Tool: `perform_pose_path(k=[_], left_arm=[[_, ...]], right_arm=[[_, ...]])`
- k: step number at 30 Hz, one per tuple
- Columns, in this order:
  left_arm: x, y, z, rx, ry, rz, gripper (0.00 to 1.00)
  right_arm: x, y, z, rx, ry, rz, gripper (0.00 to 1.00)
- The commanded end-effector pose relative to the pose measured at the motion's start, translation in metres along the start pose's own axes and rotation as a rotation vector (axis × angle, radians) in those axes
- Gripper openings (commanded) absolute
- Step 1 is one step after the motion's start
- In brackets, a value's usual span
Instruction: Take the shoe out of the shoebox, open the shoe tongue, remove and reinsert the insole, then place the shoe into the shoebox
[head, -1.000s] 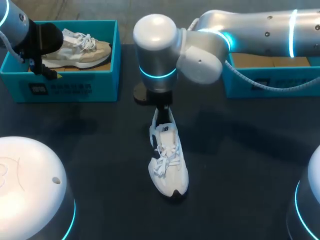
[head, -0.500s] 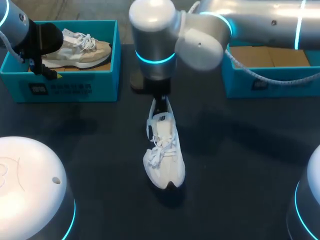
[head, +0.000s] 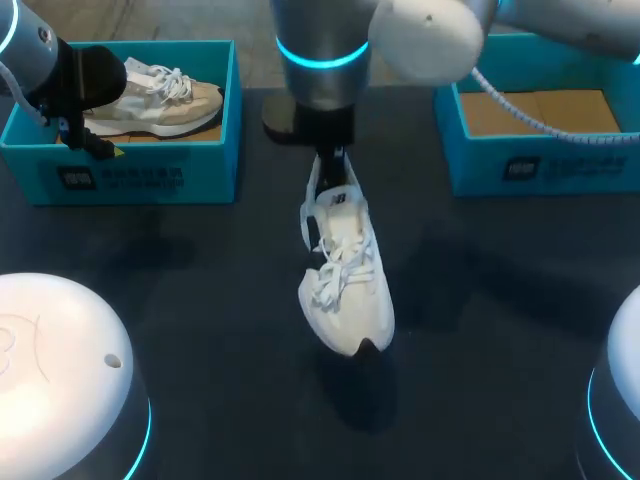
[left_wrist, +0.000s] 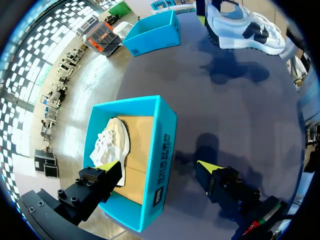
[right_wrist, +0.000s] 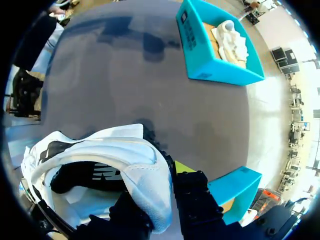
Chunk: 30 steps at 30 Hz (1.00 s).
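Your right gripper (head: 328, 178) is pinching the heel collar of the white sneaker (head: 345, 270), which hangs over mid-table, toe near (light, floppy upper, I'd guess). The stiffer heel's your best hold. Left gripper (left_wrist: 159, 169) gapes wide at the left shoebox (left_wrist: 165, 145).

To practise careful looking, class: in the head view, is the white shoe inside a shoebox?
No, the white shoe is held at its heel by the right gripper above the dark table.
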<state>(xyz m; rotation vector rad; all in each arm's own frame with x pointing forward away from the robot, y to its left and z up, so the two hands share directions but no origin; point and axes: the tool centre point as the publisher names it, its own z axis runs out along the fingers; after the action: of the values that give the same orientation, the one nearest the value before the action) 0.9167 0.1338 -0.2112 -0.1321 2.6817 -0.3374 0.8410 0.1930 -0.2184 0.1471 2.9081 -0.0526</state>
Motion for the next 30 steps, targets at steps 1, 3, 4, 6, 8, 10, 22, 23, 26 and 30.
perform_pose_path(k=[1, 3, 4, 6, 8, 10, 22, 23, 26, 30], left_arm=[[0.001, 0.0, 0.0, -0.003, -0.001, 0.0, 1.0], [0.001, 0.0, 0.0, -0.003, -0.001, 0.0, 1.0], [0.001, 0.0, 0.0, -0.003, -0.001, 0.0, 1.0], [0.001, 0.0, 0.0, -0.003, -0.001, 0.0, 1.0], [0.001, 0.0, 0.0, -0.003, -0.001, 0.0, 1.0], [0.001, 0.0, 0.0, -0.003, -0.001, 0.0, 1.0], [0.001, 0.0, 0.0, -0.003, -0.001, 0.0, 1.0], [0.001, 0.0, 0.0, -0.003, -0.001, 0.0, 1.0], [0.001, 0.0, 0.0, -0.003, -0.001, 0.0, 1.0], [0.001, 0.0, 0.0, -0.003, -0.001, 0.0, 1.0]], right_arm=[[-0.002, -0.004, -0.046, -0.011, -0.014, -0.002, 0.0], [-0.003, -0.005, -0.052, -0.019, -0.026, -0.006, 0.0], [-0.003, -0.005, -0.055, -0.032, -0.029, -0.009, 0.0], [-0.005, -0.007, -0.059, -0.032, -0.037, -0.008, 0.0], [-0.006, -0.009, -0.062, -0.034, -0.037, -0.007, 0.0], [-0.008, -0.01, -0.065, -0.046, -0.041, -0.002, 0.0], [-0.01, -0.011, -0.071, -0.049, -0.064, 0.019, 0.0], [-0.01, -0.011, -0.071, -0.049, -0.064, 0.019, 0.0], [-0.01, -0.011, -0.071, -0.049, -0.064, 0.019, 0.0], [-0.01, -0.011, -0.071, -0.049, -0.064, 0.019, 0.0]])
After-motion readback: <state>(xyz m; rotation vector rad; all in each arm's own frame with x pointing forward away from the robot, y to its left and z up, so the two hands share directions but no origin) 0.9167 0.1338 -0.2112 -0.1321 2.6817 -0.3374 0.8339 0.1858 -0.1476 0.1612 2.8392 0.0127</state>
